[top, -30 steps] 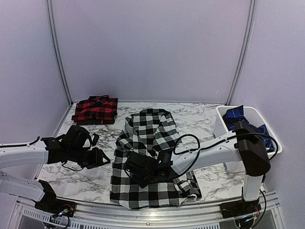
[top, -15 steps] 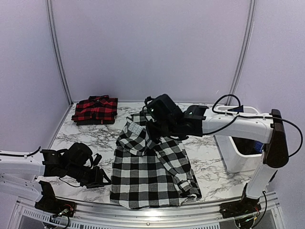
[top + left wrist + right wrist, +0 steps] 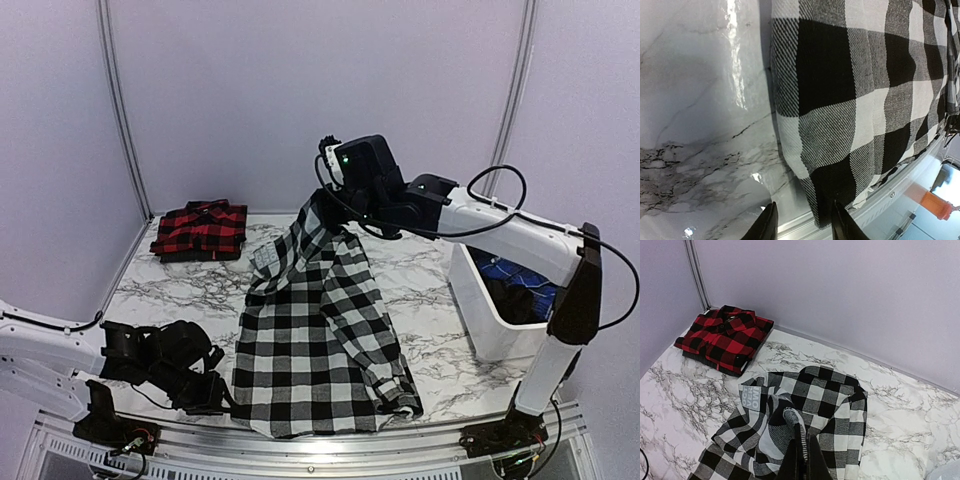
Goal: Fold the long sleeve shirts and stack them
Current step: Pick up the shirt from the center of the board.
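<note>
My right jaws, pressed together on a fold near the collar end of the black-and-white shirt (image 3: 315, 330), hold it high over the far half of the desk (image 3: 170, 290). The cloth slopes down from them only at the far end, then lies flat on the desk to its hem at the near edge. My left jaws sit low at the hem's near-left corner (image 3: 815, 200), fingertips (image 3: 769, 222) apart with that corner between them, not yet pinched as far as I can tell. The shirt's long axis runs near to far, and the left arm is much the nearer to the free hem. The fabric is soft woven flannel, twill ribs plain in the big checks, limp against the glossy marble-patterned top. The red-and-black shirt (image 3: 200, 230) lies folded flat in the far-left corner, well apart.
</note>
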### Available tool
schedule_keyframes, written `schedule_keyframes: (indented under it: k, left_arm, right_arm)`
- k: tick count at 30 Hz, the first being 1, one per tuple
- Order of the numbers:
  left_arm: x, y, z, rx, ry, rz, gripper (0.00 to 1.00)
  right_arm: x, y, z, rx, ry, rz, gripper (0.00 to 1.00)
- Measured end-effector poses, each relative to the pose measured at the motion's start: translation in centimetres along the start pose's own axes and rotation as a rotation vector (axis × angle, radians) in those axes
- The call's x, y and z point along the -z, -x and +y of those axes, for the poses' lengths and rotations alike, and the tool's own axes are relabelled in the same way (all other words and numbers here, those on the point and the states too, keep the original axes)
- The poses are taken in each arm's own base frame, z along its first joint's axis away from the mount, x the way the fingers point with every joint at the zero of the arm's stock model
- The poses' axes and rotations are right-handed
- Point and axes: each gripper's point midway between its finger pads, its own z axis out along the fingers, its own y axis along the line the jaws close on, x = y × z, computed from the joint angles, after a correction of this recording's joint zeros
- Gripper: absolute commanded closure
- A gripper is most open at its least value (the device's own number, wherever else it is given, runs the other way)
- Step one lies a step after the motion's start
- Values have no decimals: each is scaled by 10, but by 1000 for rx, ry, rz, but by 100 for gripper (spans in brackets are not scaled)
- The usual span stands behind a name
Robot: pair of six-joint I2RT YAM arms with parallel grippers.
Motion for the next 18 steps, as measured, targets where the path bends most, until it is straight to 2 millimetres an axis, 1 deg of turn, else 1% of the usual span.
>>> schedule_keyframes:
  k: [3, 6, 8, 11, 16, 18]
  left_arm:
    - [-4, -3, 0, -3, 24, 11, 71]
    - [-7, -2, -2, -10, 37, 12, 85]
    - [-8, -1, -5, -12, 42, 9, 99]
    - [-7, 1, -15, -36, 35, 4, 100]
    - [2, 7, -46, -94, -24, -22, 100]
    - [6, 9, -58, -121, -48, -30, 100]
  right_arm:
    - [2, 13, 2, 7, 6, -28, 100]
    - [3, 20, 3, 11, 9, -42, 100]
    - [4, 24, 3, 19, 9, -49, 100]
    - [5, 29, 2, 32, 4, -61, 100]
    - [8, 49, -4, 55, -25, -100, 100]
    - [10, 57, -10, 65, -44, -116, 100]
